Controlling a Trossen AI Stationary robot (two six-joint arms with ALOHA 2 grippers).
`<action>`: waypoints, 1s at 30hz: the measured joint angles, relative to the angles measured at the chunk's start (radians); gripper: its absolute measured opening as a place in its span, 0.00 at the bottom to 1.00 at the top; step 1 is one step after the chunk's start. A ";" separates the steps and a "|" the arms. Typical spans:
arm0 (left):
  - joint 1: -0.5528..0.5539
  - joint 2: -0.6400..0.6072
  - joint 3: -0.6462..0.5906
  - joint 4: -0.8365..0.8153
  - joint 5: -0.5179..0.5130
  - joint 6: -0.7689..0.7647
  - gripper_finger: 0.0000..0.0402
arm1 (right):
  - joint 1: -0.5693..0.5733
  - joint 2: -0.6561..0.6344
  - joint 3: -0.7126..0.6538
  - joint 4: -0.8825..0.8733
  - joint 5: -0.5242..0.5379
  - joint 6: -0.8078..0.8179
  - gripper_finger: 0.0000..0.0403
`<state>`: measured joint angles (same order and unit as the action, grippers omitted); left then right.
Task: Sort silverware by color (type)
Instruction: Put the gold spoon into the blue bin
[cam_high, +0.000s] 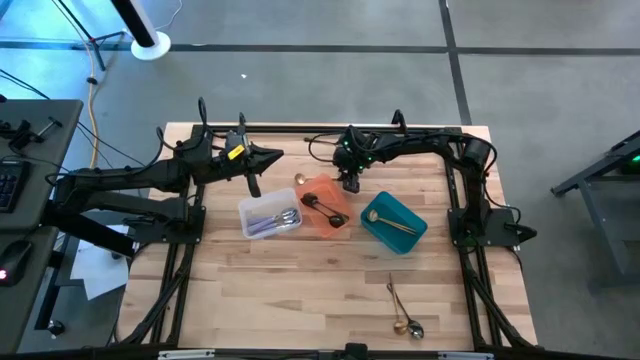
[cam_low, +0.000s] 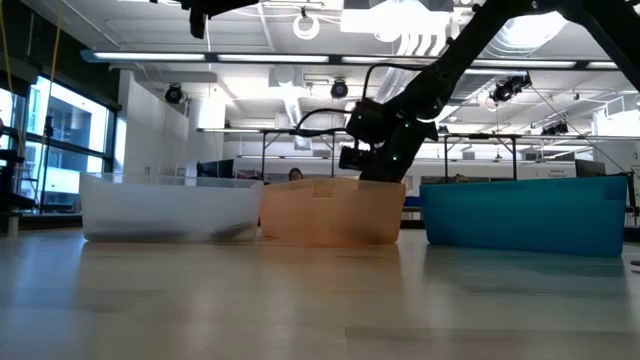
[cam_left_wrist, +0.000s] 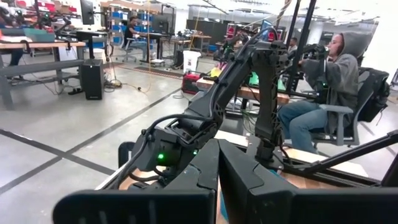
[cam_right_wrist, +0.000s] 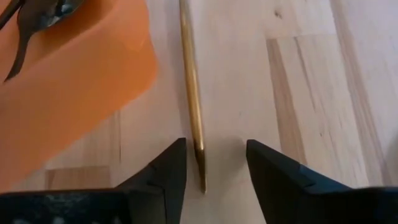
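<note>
Right gripper (cam_right_wrist: 211, 163) lined up on a gold piece, fingers apart, nothing held.

Your right gripper's fingers straddle the tip of the gold utensil (cam_right_wrist: 191, 87) lying flat on the table (cam_high: 300, 290); in the wrist view the handle runs straight out between them, just beside the orange bin (cam_right_wrist: 68, 81). From above, that gripper sits at the orange bin's 12 o'clock edge, with the gold piece's bowl at about 10 o'clock of the bin. My read: you're at the pick step for a gold piece. Next you need to drop lower, close on the thin handle, then carry it to the teal bin (cam_high: 394, 222) at 3 o'clock, which already holds gold. It's thin and flat, so a slip is likely. Black pieces (cam_high: 325, 210) sit in the orange bin, silver ones (cam_high: 275, 219) in the clear bin (cam_high: 252, 212); two more pieces (cam_high: 403, 316) wait at the table's 5 o'clock. Left gripper (cam_left_wrist: 217, 180) is pressed together, parked at 11 o'clock.
</note>
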<state>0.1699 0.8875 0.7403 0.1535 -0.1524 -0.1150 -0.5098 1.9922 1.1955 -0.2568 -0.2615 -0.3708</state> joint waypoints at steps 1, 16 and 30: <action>0.000 0.000 0.000 0.000 0.000 -0.006 0.00 | 0.003 0.004 0.000 0.002 0.000 -0.010 0.38; 0.001 0.000 0.000 -0.029 -0.019 -0.012 0.00 | 0.011 0.022 0.006 -0.045 0.094 -0.014 0.20; 0.001 0.000 0.000 -0.043 -0.019 -0.012 0.00 | 0.005 0.022 0.006 -0.135 0.153 0.090 0.01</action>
<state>0.1707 0.8875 0.7403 0.1102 -0.1711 -0.1272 -0.5049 2.0140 1.2018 -0.3913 -0.1086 -0.2807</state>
